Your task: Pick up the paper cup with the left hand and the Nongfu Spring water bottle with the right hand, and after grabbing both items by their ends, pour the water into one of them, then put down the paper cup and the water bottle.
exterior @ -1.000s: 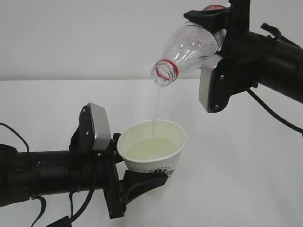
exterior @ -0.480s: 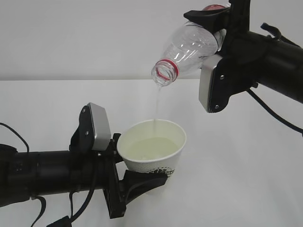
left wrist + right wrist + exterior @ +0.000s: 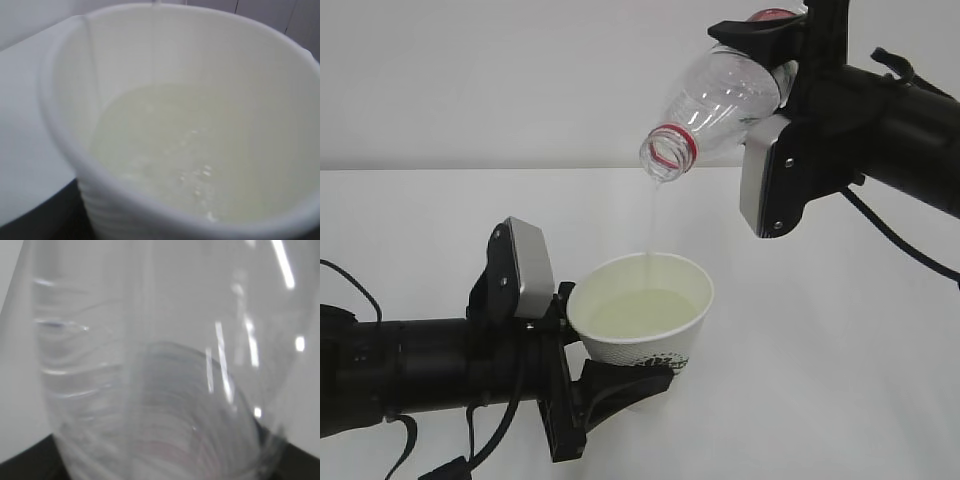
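Observation:
The white paper cup (image 3: 642, 318) hangs above the table, upright, with my left gripper (image 3: 620, 375) shut on its lower part; a dark logo shows on its side. Pale water (image 3: 638, 312) fills much of it. Up close, the left wrist view shows the cup (image 3: 65, 150) with the pool of water (image 3: 190, 155) inside. High at the right, my right gripper (image 3: 770, 65) is shut on the clear Nongfu Spring water bottle (image 3: 720, 100), tipped mouth-down over the cup. A very faint thread of water (image 3: 650, 225) falls from its red neck ring. The bottle's clear ribbed wall (image 3: 150, 365) fills the right wrist view.
A plain white table (image 3: 840, 380) runs under both arms, with a white wall (image 3: 470, 80) behind. Black cables (image 3: 890, 240) trail from the right arm and the left arm (image 3: 350, 290).
The falling stream has thinned from a clear thread to a barely visible trickle. Neither arm, cup nor bottle has moved.

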You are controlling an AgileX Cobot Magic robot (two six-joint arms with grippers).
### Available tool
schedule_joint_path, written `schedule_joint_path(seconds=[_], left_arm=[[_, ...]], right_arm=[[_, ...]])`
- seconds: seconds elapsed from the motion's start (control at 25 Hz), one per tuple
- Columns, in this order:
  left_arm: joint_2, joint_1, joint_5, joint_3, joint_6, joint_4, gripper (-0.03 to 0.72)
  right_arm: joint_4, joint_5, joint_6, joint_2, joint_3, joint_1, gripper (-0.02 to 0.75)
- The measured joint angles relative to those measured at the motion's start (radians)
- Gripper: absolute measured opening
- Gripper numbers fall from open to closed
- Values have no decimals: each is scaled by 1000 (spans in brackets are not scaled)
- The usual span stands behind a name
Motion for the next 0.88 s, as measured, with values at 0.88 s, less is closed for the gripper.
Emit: schedule_joint_path(seconds=[0.88], left_arm=[[0, 0, 2, 0, 0, -2, 489]], right_arm=[[0, -5, 0, 0, 0, 0, 474]])
